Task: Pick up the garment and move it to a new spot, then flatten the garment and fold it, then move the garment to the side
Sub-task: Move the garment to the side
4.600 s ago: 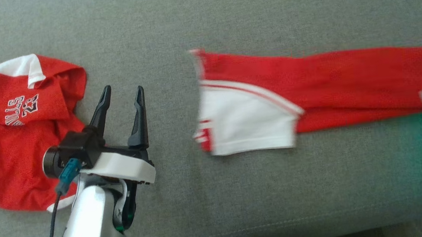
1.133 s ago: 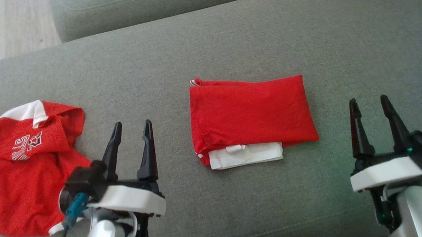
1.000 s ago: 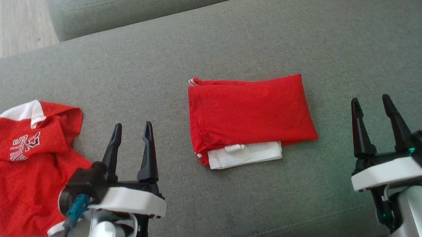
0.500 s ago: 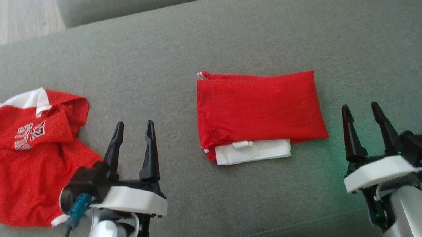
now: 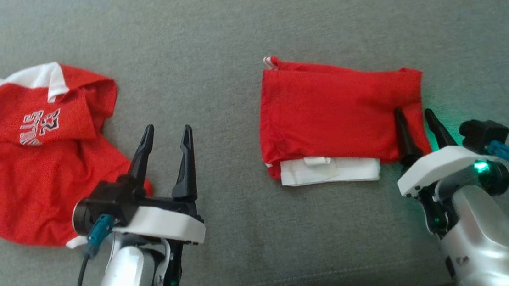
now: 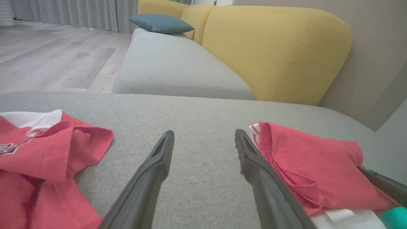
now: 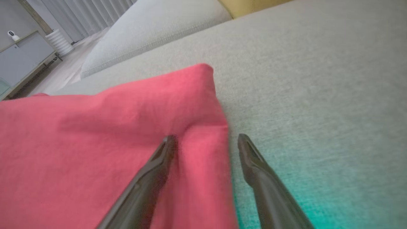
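The garment (image 5: 335,113) is folded into a red rectangle with a white layer showing along its near edge, lying on the grey sofa seat (image 5: 226,35). My right gripper (image 5: 413,111) is open at its right edge: one finger rests over the red cloth and the other over the sofa just beside it, as the right wrist view shows at the gripper (image 7: 206,137) and garment (image 7: 111,127). My left gripper (image 5: 167,127) is open and holds nothing, over bare sofa to the left of the garment (image 6: 311,168).
A crumpled red jersey (image 5: 29,153) with white trim and printed lettering lies at the far left, close to my left gripper. Behind the seat stand a yellow backrest (image 6: 273,47), a second grey cushion with a teal pillow (image 6: 160,24), and wooden floor (image 6: 47,60).
The head camera has tilted down and the picture has shifted. My right gripper has moved forward and left, up to the folded garment's right edge. The left gripper keeps its place.
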`<state>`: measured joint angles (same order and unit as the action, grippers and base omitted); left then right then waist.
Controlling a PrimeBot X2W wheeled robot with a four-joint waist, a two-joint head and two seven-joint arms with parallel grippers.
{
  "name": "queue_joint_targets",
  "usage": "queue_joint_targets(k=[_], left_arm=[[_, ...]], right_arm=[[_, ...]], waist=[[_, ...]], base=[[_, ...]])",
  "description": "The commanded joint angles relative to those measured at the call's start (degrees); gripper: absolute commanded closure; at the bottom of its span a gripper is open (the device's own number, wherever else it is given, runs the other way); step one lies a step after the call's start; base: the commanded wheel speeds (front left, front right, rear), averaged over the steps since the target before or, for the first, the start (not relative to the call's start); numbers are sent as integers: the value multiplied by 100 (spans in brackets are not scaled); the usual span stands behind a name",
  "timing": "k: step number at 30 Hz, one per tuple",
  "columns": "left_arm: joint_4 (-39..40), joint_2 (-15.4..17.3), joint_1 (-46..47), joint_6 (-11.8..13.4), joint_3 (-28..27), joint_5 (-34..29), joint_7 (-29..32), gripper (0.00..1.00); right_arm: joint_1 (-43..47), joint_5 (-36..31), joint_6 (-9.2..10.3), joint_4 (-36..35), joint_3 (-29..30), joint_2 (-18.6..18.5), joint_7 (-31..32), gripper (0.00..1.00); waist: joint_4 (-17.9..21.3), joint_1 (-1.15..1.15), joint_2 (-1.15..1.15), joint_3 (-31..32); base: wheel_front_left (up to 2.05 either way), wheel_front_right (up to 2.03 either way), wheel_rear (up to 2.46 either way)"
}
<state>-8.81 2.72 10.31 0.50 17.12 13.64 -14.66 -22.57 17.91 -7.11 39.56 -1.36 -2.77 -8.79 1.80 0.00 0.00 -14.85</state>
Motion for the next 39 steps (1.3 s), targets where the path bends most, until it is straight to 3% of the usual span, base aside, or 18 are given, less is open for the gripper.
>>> queue_joint_targets(k=[1,6,7,8,9,17,22,33,36,39], left_arm=[[177,16,259,-18,-164,-73,-34,0],[195,16,315,-43,-205,-104,-34,0],[194,16,321,-45,-216,-110,-34,0],[191,16,327,-45,-226,-116,-34,0],[188,16,331,-44,-237,-121,-34,0],[183,16,312,-41,-290,-119,-34,0],[197,16,308,-38,-330,-122,-34,0],[256,16,443,-80,-358,-107,-34,0],[263,16,476,-109,-364,-109,-34,0],[255,16,487,-118,-393,-110,-34,0]], right_arm=[[-262,65,-37,101,-158,-11,-19,0],[-598,100,-37,768,-271,-11,-167,0],[-653,118,-37,872,-309,-11,-205,24],[-706,122,-37,963,-344,-11,-254,78],[-760,94,-37,1035,-373,-11,-314,100],[-1059,-857,-37,997,-72,-36,-595,100],[-1136,-1452,-37,626,184,-364,-610,100],[-1441,-1933,-37,131,807,-2025,-132,100],[-1517,-1974,-37,49,972,-2290,-104,100],[-1521,-1949,-37,-64,820,-2317,-97,100]], waist=[[-113,0,0,-146],[-154,0,0,-254],[-148,0,0,-262],[-138,0,0,-265],[-117,0,0,-263],[183,0,0,-141],[361,0,0,-122],[530,0,0,-318],[498,0,0,-386],[462,0,0,-425]], base=[[0,0,0],[0,0,0],[0,0,0],[0,0,0],[0,0,0],[0,0,0],[0,0,0],[0,0,0],[0,0,0],[0,0,0]])
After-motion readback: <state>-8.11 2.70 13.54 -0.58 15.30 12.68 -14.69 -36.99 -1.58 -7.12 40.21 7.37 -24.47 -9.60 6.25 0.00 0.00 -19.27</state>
